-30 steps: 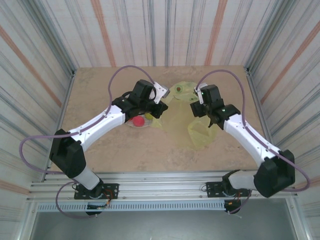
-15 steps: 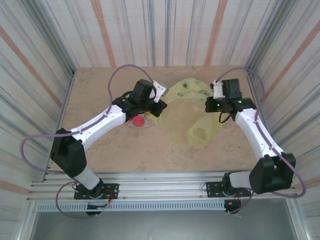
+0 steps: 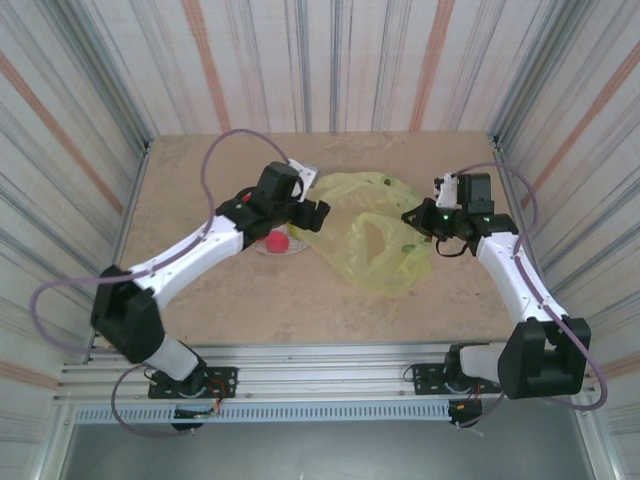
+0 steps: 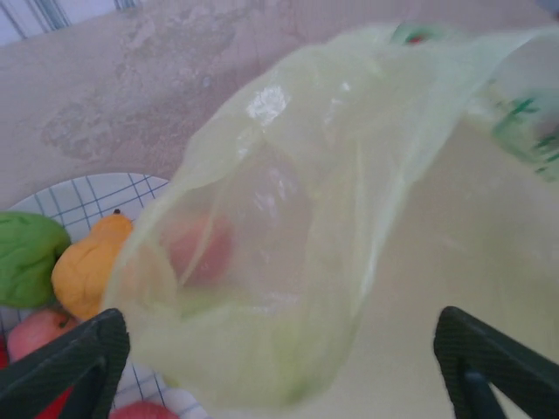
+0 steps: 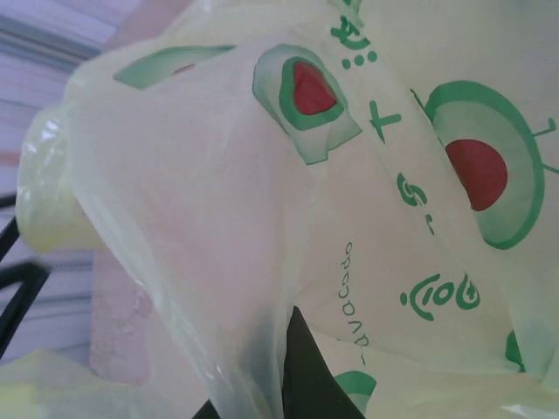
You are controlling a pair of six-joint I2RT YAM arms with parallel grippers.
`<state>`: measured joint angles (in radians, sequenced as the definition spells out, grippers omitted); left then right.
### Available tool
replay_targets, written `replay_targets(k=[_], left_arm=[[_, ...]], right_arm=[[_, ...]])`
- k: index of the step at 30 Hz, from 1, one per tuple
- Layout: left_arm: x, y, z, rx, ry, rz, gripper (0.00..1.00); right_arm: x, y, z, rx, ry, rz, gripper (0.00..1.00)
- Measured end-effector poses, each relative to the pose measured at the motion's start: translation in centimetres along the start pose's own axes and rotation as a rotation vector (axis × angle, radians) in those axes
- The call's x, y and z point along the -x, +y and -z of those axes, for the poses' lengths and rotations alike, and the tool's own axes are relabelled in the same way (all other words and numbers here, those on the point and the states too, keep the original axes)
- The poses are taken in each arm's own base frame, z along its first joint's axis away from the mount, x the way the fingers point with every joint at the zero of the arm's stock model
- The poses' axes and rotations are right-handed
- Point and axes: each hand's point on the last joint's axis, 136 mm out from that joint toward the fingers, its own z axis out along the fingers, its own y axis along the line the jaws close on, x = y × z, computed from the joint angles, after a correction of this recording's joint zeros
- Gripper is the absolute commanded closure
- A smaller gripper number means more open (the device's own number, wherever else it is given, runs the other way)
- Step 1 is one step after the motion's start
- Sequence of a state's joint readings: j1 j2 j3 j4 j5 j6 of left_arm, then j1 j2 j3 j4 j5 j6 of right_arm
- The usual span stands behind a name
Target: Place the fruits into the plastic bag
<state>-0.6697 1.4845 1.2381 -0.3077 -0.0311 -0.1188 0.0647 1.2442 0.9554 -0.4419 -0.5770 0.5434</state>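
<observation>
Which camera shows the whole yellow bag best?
The top view: the plastic bag lies spread out whole on the table. The left wrist view catches a blurry fold of it hanging over the plate. The right wrist view sits close on its green-and-red printed marks.

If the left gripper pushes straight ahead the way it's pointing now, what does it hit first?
Most likely the plastic bag: its loose film hangs right in front of the open left gripper. Behind the film a pinkish fruit shows through, but how far behind is unclear.
</observation>
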Motion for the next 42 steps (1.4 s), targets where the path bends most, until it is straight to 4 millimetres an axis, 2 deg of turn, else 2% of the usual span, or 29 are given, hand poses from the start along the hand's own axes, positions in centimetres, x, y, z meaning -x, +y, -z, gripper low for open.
replay_targets(k=[4, 6, 9, 12, 14, 16, 19, 21, 24, 27, 30, 35, 39, 42], left_arm=[[0.2, -1.6, 4.3, -0.091, -0.088, 0.013, 0.01], [0.0, -3.7, 5.8, -0.203, -0.121, 0.019, 0.01], [-0.5, -7.6, 6.5, -0.380, -0.133, -0.003, 0.01], [-1.7, -11.3, 5.6, -0.502, -0.084, -0.049, 0.01], [-2.5, -12.8, 4.1, -0.521, -0.037, -0.070, 0.01], [-3.0, -13.0, 2.1, -0.508, 0.000, -0.071, 0.01], [-3.8, -12.3, -0.8, -0.499, 0.044, -0.049, 0.04], [-4.0, -12.3, -2.3, -0.523, 0.066, -0.037, 0.18], [-3.3, -13.9, -3.1, -0.607, 0.060, -0.043, 0.43], [-2.9, -16.6, -1.9, -0.708, 0.023, -0.099, 0.60], [-3.0, -19.6, 0.1, -0.791, -0.018, -0.204, 0.66], [-5.2, -24.0, 3.4, -0.896, -0.058, -0.422, 0.68], [-7.0, -24.6, 4.0, -0.928, -0.027, -0.510, 0.64], [-8.0, -24.4, 3.9, -0.938, 0.005, -0.541, 0.51]], right_arm=[[-0.4, -0.6, -0.5, 0.000, 0.003, -0.051, 1.00], [-0.4, -0.6, -0.5, 0.006, -0.002, -0.057, 1.00], [-0.1, -0.5, -0.7, 0.012, -0.009, -0.056, 1.00], [0.0, -0.5, -0.9, 0.015, -0.008, -0.065, 1.00], [0.0, -0.5, -1.0, 0.019, -0.005, -0.065, 1.00], [-0.1, -0.5, -1.1, 0.024, 0.001, -0.066, 1.00], [-0.1, -0.4, -1.1, 0.026, 0.003, -0.066, 1.00], [-0.1, -0.5, -1.1, 0.025, 0.003, -0.067, 1.00], [-0.1, -0.6, -1.3, 0.021, 0.003, -0.068, 1.00], [-0.2, -1.2, -1.5, 0.005, -0.007, -0.076, 1.00], [-0.1, -1.9, -1.8, -0.012, -0.025, -0.104, 1.00], [-0.3, -3.6, -2.1, -0.046, -0.082, -0.194, 1.00], [-0.3, -4.4, -1.7, -0.071, -0.133, -0.248, 1.00], [0.0, -4.4, -1.2, -0.075, -0.166, -0.252, 1.00]])
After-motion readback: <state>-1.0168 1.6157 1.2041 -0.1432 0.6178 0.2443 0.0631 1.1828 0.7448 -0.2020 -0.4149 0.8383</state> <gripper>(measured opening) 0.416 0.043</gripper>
